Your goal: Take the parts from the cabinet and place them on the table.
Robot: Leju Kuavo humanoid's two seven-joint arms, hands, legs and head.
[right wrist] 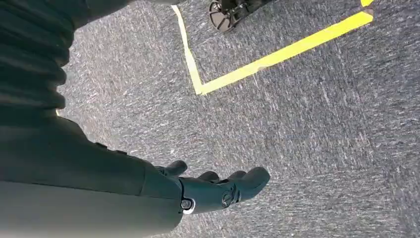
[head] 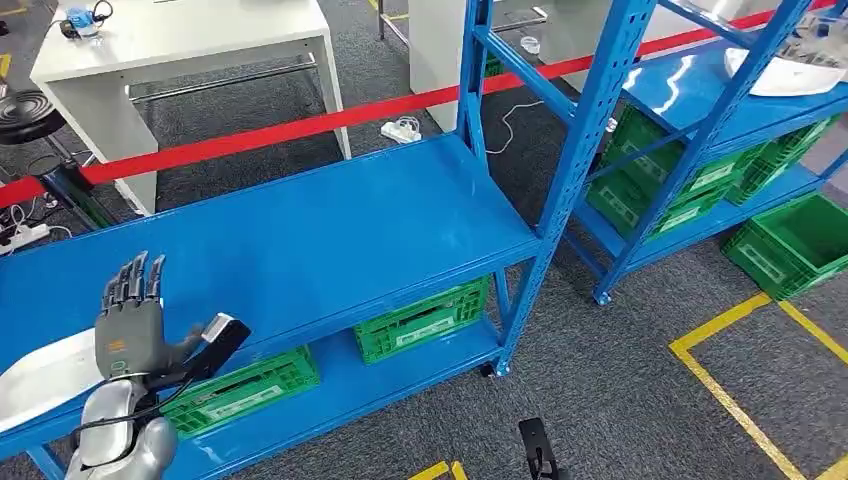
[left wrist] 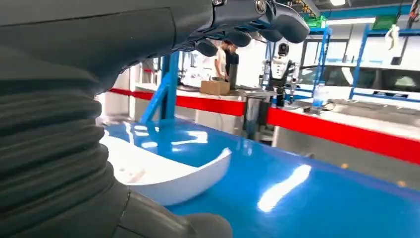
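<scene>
Left robot hand [head: 130, 318] hovers, fingers spread and holding nothing, over a white curved part [left wrist: 168, 173] on the blue shelf [head: 330, 235].

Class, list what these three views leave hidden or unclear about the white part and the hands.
- White part: head view, cut off by the edge; left hand covers some.
- White part, left wrist view: near end hidden behind the hand's cover.
- Right hand: right wrist view, fingers partly hidden.

Bright overhead light, glare on blue shelf [left wrist: 317, 198], bg soft.
</scene>
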